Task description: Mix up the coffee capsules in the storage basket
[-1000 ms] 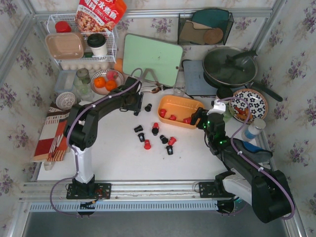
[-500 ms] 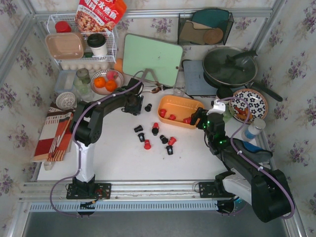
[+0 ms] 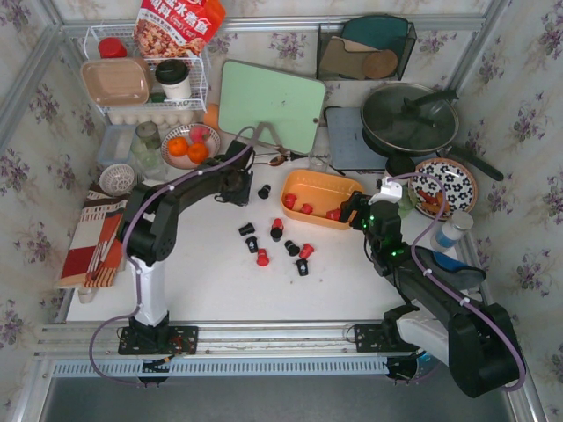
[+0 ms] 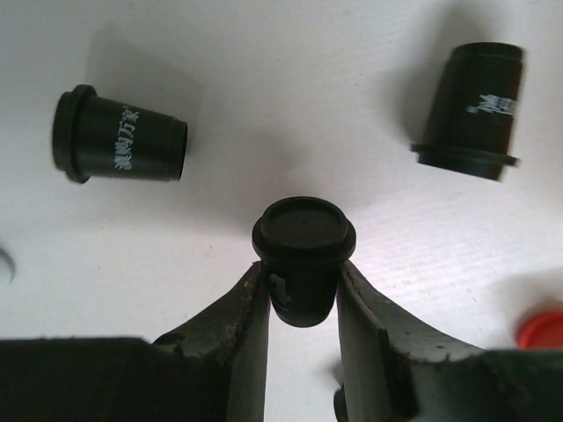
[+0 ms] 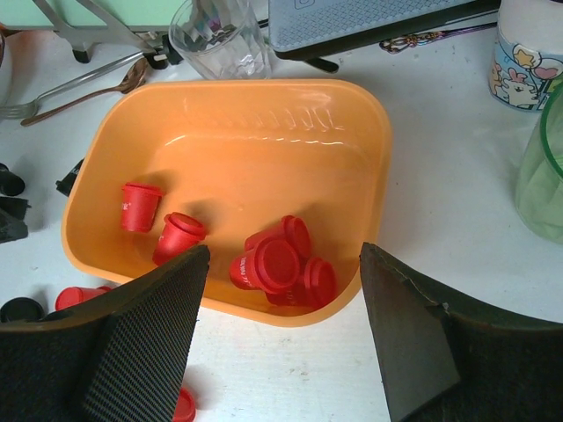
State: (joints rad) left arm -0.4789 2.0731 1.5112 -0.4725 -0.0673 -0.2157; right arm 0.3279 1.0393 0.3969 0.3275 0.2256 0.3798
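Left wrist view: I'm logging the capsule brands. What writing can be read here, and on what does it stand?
Left black capsule, lying on its side: white print along its wall, too blurred to read.
Right black capsule: white print on its wall, too blurred to read.
Held black capsule, in the left gripper: no print shows.
No text here can be quoted.

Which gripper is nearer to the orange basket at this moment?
Right. The right gripper hovers open at the right end of the basket. The left gripper is apart from it, to its left, shut on a black capsule.
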